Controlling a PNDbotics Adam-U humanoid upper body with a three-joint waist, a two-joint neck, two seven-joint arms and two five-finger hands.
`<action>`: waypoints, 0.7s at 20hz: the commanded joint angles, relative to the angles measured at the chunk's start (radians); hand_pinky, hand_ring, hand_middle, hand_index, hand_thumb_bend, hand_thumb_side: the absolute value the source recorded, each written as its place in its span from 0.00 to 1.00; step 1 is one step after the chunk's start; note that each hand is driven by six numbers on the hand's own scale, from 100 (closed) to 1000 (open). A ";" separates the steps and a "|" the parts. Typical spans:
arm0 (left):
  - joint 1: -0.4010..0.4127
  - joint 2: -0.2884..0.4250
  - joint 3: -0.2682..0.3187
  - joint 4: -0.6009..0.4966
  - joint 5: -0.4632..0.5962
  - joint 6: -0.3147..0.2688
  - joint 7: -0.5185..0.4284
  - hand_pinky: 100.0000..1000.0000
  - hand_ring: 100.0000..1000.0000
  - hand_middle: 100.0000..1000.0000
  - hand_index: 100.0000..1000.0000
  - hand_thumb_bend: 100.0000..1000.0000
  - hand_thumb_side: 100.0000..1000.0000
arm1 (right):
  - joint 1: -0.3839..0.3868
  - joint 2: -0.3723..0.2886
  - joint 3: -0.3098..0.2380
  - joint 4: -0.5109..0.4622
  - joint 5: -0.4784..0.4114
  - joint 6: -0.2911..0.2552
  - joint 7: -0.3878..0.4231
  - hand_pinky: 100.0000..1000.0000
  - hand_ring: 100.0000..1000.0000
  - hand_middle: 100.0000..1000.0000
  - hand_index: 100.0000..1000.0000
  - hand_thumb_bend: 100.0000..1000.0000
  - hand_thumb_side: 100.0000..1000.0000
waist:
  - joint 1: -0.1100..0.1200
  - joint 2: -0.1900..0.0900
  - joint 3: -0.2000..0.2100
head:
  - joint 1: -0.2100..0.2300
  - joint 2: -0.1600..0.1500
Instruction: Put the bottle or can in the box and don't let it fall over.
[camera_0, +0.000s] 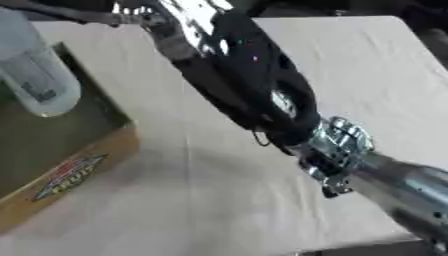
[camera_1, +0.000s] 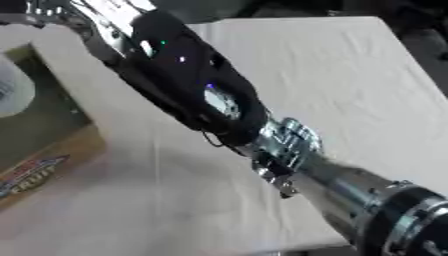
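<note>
A clear plastic bottle (camera_0: 35, 75) is seen above the cardboard box (camera_0: 74, 172) at the desk's (camera_0: 350, 60) left edge; judged light, slippery, best gripped mid-body. The right robot hand is set nearly closed.

A table (camera_0: 367, 65) covered with a pale beige cloth (camera_1: 350, 85) fills most of both views. The cloth has soft wrinkles and a long crease which runs from the far edge toward the near edge. The table lies askew in the views. Beyond its far edge and its right edge the room is dark and blurred. At the near right corner a strip of dark floor (camera_0: 367, 249) shows.
</note>
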 joint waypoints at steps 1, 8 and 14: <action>-0.021 0.024 0.001 -0.020 0.003 -0.011 -0.004 0.74 0.73 0.73 0.86 0.54 0.66 | -0.014 0.005 -0.003 0.012 0.001 0.002 0.025 0.04 0.08 0.10 0.97 0.11 0.42 | 0.006 -0.012 0.005 | 0.016 -0.020; -0.030 0.019 0.001 -0.020 0.005 -0.020 -0.009 0.74 0.73 0.73 0.86 0.54 0.66 | 0.011 0.024 0.007 0.100 0.015 0.025 0.097 0.02 0.08 0.10 0.96 0.09 0.47 | 0.003 -0.002 0.018 | 0.027 -0.040; -0.029 0.017 0.002 -0.020 0.006 -0.017 -0.012 0.74 0.73 0.73 0.86 0.54 0.66 | 0.043 0.041 0.012 0.171 0.036 0.048 0.107 0.01 0.07 0.10 0.95 0.10 0.49 | -0.001 0.007 0.021 | 0.029 -0.049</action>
